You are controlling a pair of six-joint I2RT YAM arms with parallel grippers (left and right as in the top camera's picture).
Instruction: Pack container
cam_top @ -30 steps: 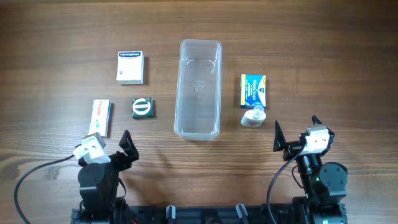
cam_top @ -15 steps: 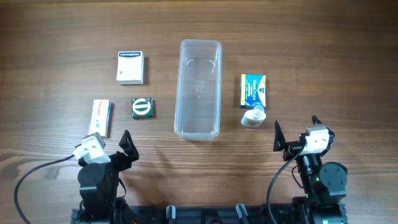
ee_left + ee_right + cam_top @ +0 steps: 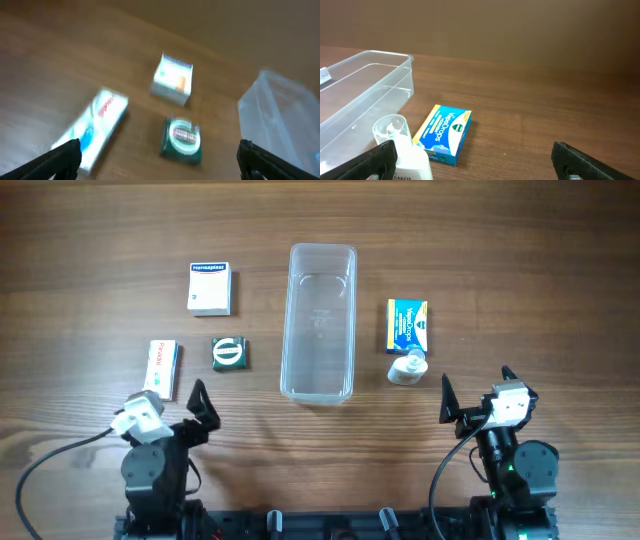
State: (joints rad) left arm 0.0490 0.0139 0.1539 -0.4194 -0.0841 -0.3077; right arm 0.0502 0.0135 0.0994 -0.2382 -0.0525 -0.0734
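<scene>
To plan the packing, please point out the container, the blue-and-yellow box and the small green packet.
container (image 3: 287, 320), overhead view, rim of a long wall.
blue-and-yellow box (image 3: 407, 326), overhead view, middle of its top face.
small green packet (image 3: 230, 353), overhead view, middle of its top.

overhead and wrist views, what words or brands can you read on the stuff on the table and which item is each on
"VapoDrops": on the blue-and-yellow box, clear in the right wrist view.
"Hansaplast": on the blue band atop the white box, barely legible.
Unreadable: long white box, red print too small and blurred.
Unreadable: green box, round emblem only.
Unreadable: white bottle, label cut off by the frame.
None: container.
</scene>
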